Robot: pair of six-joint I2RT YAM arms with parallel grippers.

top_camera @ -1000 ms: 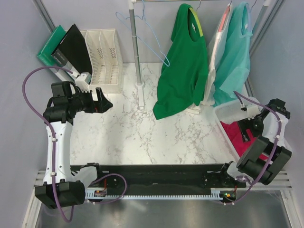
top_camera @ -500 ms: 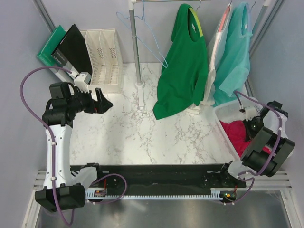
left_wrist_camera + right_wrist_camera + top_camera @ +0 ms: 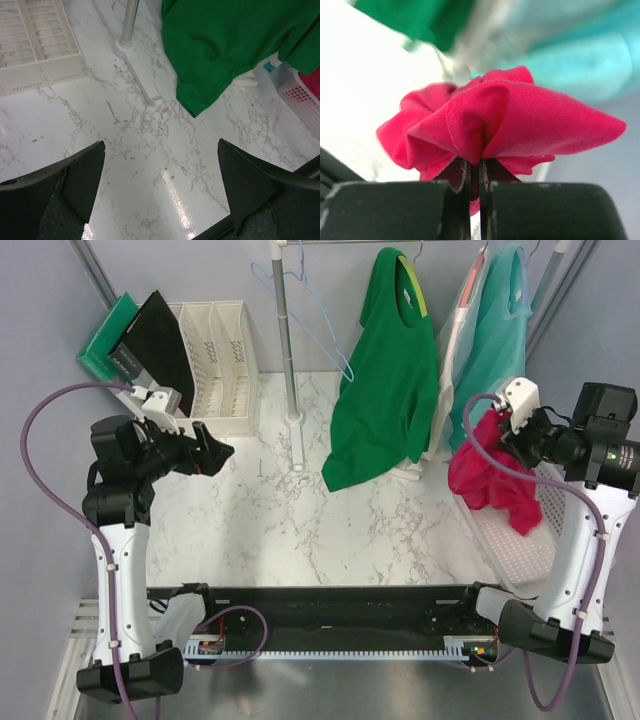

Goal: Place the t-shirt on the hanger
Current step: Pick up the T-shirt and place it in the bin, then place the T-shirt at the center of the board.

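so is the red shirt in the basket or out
Out: the t-shirt hangs bunched from the right gripper, over the basket, jaws shut on it.

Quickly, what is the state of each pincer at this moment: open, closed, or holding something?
The left pincer is open and holds nothing.
The right pincer is closed on the t-shirt.

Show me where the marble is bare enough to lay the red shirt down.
The widest bare marble lies between the left gripper and the white basket, near of the green t-shirt. Crowded: the back, with organizer, rack foot and teal t-shirt.
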